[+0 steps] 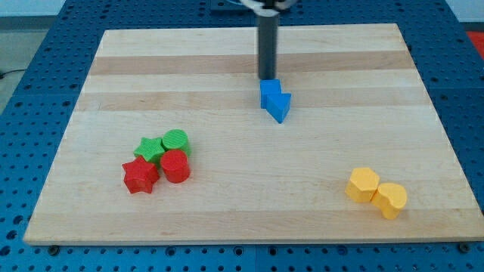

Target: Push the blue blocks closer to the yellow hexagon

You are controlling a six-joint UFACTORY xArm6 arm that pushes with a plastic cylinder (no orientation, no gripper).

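Resting my tip [268, 78] on the top edge of the blue blocks [275, 101], touching or nearly so; no jaws to spread or pinch, just a bare rod.

At the view's left: green star [151, 148], green round block [175, 140], red star [140, 175] and red round block [175, 165], bunched together, well clear.

Mid-board, toward the top: both blue blocks, touching.

Bottom right: yellow hexagon [363, 183], touching a second yellow block [392, 199], well apart from the blue.

Judged: push barely begun. Next, shift to the pair's upper-left side, then drive down and right, keeping both together.
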